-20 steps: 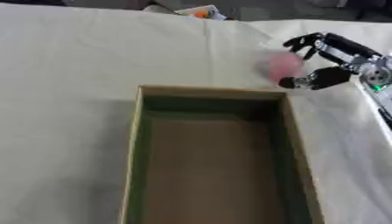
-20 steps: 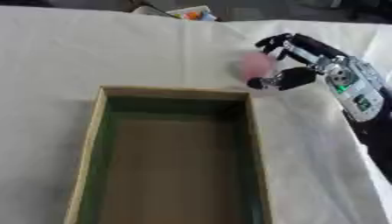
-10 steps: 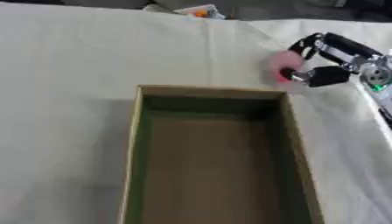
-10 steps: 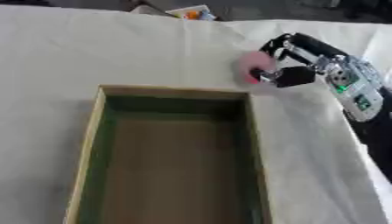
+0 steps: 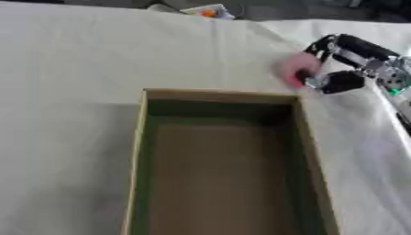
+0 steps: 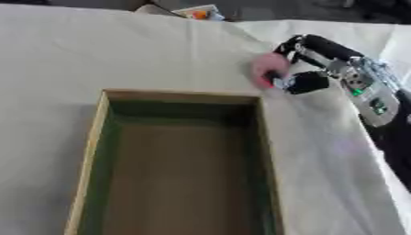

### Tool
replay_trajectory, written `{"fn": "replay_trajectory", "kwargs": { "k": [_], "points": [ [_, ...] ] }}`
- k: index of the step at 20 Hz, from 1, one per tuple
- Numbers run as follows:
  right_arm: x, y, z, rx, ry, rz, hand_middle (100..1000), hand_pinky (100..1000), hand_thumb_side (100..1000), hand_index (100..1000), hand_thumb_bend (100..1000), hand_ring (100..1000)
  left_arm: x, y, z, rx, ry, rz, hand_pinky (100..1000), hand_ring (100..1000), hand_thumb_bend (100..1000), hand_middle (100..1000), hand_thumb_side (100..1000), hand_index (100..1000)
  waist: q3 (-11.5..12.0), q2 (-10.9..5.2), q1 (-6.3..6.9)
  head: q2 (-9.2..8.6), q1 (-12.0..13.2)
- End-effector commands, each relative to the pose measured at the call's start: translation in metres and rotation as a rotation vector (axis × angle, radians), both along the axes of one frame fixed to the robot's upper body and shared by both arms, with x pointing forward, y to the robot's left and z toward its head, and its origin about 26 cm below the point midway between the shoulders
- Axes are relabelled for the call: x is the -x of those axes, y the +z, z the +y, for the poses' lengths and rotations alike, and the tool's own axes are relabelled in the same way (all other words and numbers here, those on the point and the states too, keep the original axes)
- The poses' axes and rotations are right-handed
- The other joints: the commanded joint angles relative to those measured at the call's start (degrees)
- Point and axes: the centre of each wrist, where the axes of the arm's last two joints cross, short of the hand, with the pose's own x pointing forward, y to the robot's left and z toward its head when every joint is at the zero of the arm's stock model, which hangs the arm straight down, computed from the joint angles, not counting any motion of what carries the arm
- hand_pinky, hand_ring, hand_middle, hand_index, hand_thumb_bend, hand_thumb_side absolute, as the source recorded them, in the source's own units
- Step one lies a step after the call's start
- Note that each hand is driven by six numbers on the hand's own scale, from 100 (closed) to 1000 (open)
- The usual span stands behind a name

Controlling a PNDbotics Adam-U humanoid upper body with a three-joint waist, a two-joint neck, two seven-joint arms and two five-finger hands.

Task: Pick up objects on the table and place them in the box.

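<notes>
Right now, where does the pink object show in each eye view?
Left eye view: pink object upper right, in the right hand, just past the box's far right corner.
Right eye view: nearer centre, upper right, same grasp.
Shared landmark: the box, far rim.

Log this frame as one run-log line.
right robot hand: shut on pink object | position: just beyond box far right corner | box: nothing inside | left robot hand: not in view | surface: white cloth

Light: I see even, soft brightness on the cloth (image 5: 96,69).
Shadow: dark inside the box (image 5: 217,110).
Blur: only the pink object smeared.
</notes>
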Motion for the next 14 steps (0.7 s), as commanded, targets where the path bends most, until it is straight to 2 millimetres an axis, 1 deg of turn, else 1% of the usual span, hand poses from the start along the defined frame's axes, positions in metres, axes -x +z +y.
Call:
{"fn": "replay_trajectory", "kwargs": {
  "k": [1, 2, 6, 9, 12, 14],
  "points": [
    [0.006, 0.013, -0.007, -0.001, -0.009, -0.051, 479, 577, 500, 677, 100, 716, 0.004, 0.007, 0.004, -0.012, 0.011, -0.028, 539, 516, 100, 531, 978, 824, -0.11, -1.24, 0.11, -0.56, 0.11],
    [0.007, 0.014, -0.006, -0.015, 0.000, -0.065, 471, 563, 512, 662, 100, 706, 0.004, 0.007, 0.004, -0.011, 0.012, -0.026, 537, 516, 100, 531, 977, 824, -0.17, -1.33, 0.12, -0.54, 0.16],
    [0.009, 0.017, -0.001, -0.069, 0.033, -0.118, 466, 546, 535, 656, 100, 700, 0.004, 0.006, 0.004, -0.007, 0.013, -0.020, 535, 516, 100, 532, 975, 825, -0.45, -1.76, 0.14, -0.26, 0.24],
    [0.011, 0.019, 0.006, -0.089, 0.065, -0.142, 491, 538, 565, 673, 100, 700, 0.004, 0.005, 0.005, -0.005, 0.016, -0.013, 533, 516, 100, 532, 976, 828, -0.80, -2.20, 0.17, 0.11, 0.42],
    [0.014, 0.022, 0.011, -0.102, 0.085, -0.158, 490, 531, 561, 663, 100, 696, 0.004, 0.004, 0.005, -0.003, 0.018, -0.007, 531, 516, 100, 532, 975, 829, -1.14, -2.64, 0.22, 0.32, 0.66],
    [0.016, 0.025, 0.013, -0.114, 0.093, -0.177, 481, 523, 553, 638, 100, 691, 0.004, 0.003, 0.005, -0.001, 0.018, -0.003, 529, 516, 100, 532, 974, 830, -1.34, -3.06, 0.22, 0.55, 0.80]
  ]
}}
